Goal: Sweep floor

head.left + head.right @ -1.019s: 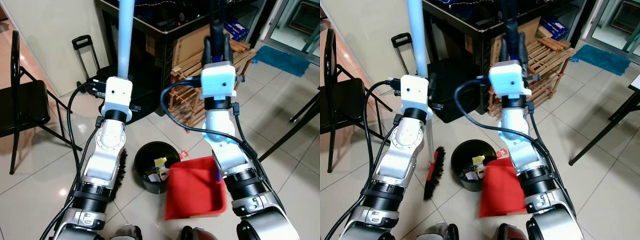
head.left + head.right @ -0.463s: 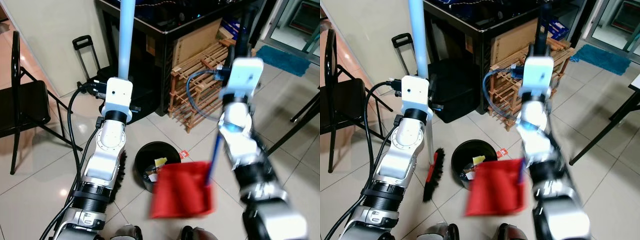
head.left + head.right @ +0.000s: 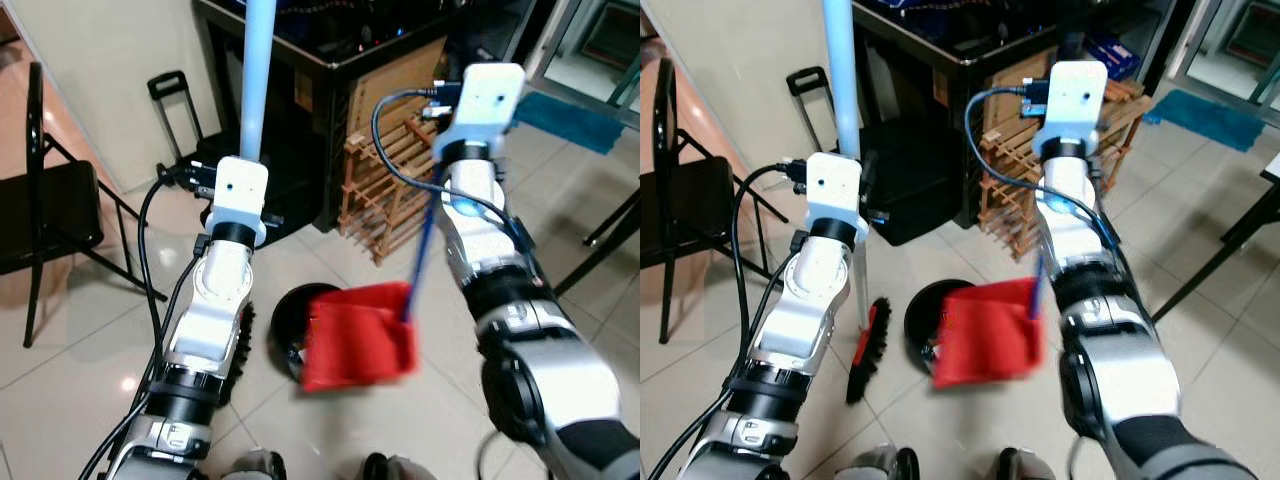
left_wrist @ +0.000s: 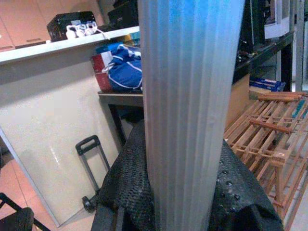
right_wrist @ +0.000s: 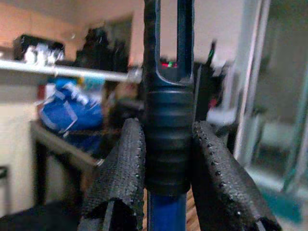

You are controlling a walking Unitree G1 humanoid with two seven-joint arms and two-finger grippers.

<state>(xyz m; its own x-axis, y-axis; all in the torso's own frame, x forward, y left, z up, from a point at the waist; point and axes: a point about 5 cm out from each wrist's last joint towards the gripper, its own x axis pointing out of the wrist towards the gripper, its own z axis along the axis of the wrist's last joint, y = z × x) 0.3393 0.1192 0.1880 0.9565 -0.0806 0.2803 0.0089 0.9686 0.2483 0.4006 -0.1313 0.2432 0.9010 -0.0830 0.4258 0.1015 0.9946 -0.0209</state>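
Your red dustpan (image 3: 357, 335) has swung up over the black bin (image 3: 922, 318), low center, to tip dirt in. Right hand (image 5: 166, 159) pinches its handle; left hand (image 4: 187, 202) pinches the broom pole (image 3: 256, 80).

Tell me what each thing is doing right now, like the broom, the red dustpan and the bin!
Broom: upright, bristles on the floor.
Left gripper: shut on the broom's pale pole.
Red dustpan: lifted and tilted over the bin.
Right gripper: shut on the dustpan's handle.
Black bin: open, rubbish inside.
Folding chair: unfolded, standing.
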